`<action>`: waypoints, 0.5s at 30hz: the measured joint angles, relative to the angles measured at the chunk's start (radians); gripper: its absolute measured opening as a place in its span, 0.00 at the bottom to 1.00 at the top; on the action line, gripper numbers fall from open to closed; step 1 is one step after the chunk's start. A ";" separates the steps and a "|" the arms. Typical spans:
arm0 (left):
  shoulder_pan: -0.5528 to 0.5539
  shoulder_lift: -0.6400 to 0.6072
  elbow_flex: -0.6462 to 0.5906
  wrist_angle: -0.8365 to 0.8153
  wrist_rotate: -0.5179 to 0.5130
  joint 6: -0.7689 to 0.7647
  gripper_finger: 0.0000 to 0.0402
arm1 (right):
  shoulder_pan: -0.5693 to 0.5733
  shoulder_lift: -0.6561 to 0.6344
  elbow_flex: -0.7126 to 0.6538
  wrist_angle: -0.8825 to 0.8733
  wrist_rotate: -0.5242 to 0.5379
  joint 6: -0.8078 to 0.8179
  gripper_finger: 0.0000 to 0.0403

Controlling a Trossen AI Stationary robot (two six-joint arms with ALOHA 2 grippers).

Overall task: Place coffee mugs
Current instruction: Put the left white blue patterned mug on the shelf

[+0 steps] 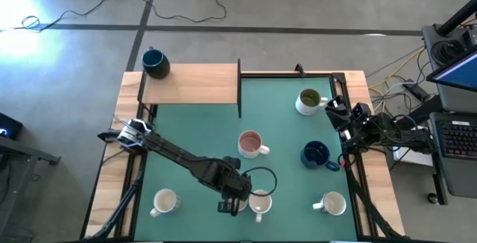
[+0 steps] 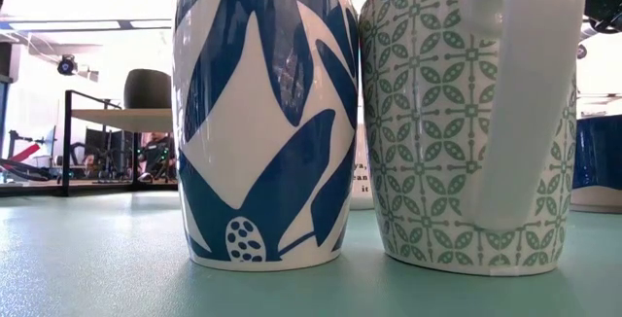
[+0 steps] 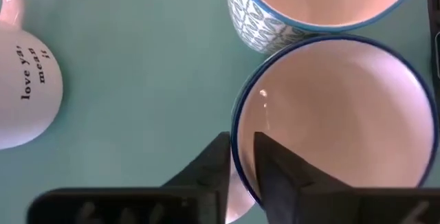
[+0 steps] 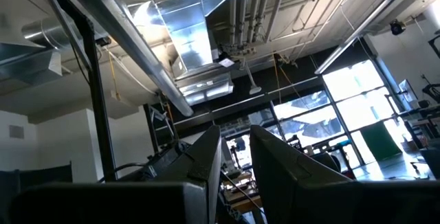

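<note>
A blue leaf-patterned mug stands upright at the table's near edge, touching a green-patterned mug. The left gripper pinches its rim from above, one finger inside and one outside. The right gripper, partly open and empty, waits at the right edge. From overhead, the arm hides the grasped mug.
</note>
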 joint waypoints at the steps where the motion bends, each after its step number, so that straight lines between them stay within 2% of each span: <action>1: 0.002 0.000 -0.002 0.002 0.000 0.007 0.08 | 0.000 0.000 0.000 0.000 0.000 0.000 0.17; 5: 0.011 0.000 -0.005 0.005 0.014 0.007 0.02 | 0.000 0.000 0.000 0.000 0.000 0.000 0.17; 10: 0.020 0.000 0.003 -0.006 0.034 0.052 0.02 | 0.000 0.000 0.000 0.000 0.000 0.000 0.17; 15: 0.038 0.000 0.048 -0.095 0.022 0.112 0.01 | 0.000 0.000 0.000 0.000 0.000 0.000 0.17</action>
